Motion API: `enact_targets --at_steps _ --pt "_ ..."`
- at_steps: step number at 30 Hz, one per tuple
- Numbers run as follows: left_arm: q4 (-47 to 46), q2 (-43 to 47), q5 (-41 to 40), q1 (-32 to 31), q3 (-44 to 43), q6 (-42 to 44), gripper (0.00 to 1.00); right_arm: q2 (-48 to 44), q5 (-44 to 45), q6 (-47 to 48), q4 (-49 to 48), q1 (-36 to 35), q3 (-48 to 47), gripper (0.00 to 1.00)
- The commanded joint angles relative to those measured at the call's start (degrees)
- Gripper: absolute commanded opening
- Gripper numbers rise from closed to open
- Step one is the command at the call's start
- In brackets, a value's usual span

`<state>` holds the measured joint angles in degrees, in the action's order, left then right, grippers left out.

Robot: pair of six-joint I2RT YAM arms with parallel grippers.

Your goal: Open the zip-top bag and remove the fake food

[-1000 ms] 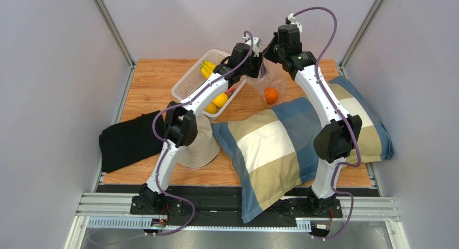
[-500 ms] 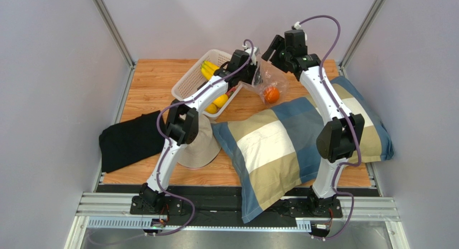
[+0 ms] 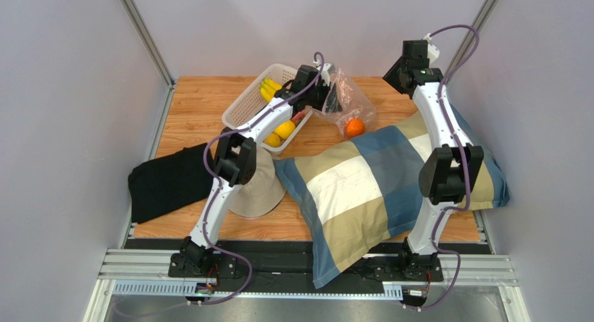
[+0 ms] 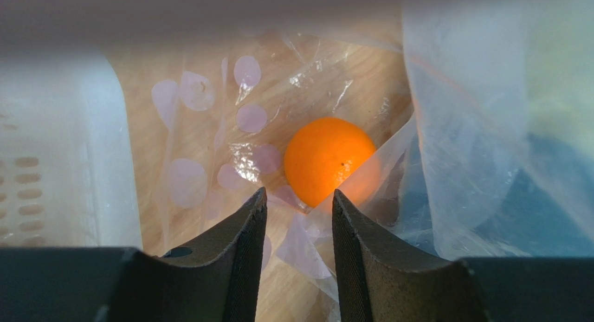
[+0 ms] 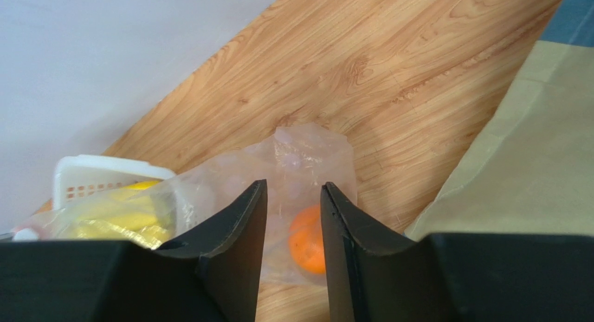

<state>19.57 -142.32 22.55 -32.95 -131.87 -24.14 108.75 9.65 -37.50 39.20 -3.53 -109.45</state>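
**Left jaws parted at the bag, right jaws hanging clear**

The left jaws are standing partly spread and pointing down at the bag (image 4: 460, 127). A fold of its clear film is lying in the gap between the fingers (image 4: 233, 256), but nothing is being pinched. Whether the film is touching either finger cannot be told. The orange (image 4: 326, 160) is sitting inside the bag just beyond the left fingertips, low against the tabletop (image 3: 202, 106). From above, the bag is rising crumpled right at the left jaws, with its bulk spreading on the side towards the right jaws. Its low end is lying beside a corner of the pillow (image 3: 362, 190). Whether the zip strip is parted cannot be told.

The right jaws are standing narrowly spread with nothing between them. They are hanging high and well apart from the bag. In the right wrist view the bag and orange are showing far below, in line with the gap.

The basket (image 3: 244, 106) is sitting just beside the left jaws, on the side away from the bag. It is holding the bananas (image 3: 268, 89) and yellow fruits (image 3: 281, 132). The hat (image 3: 261, 190) and black cloth (image 3: 164, 183) are lying well behind both jaws, near the left arm's base.
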Motion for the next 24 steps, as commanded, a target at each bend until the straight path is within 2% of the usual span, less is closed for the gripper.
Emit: enact_targets --at_steps 1,11,20,24 --pt "1.26 -1.64 3.73 0.43 -0.05 -1.08 0.45 9.01 -0.68 1.81 6.22 -0.86 -5.5 0.34" --pt "2.05 -4.01 8.56 0.87 -1.19 -2.93 0.49 13.95 0.9 5.24 9.23 -3.58 -2.71 0.3" --pt "2.4 -5.77 13.66 1.4 -1.19 -4.24 0.54 15.53 -7.89 -4.42 3.26 -4.82 0.55 0.26" --pt "1.61 -6.74 16.38 1.48 -0.84 -6.61 0.54 17.98 -11.29 -4.61 1.32 -4.73 -2.94 0.24"
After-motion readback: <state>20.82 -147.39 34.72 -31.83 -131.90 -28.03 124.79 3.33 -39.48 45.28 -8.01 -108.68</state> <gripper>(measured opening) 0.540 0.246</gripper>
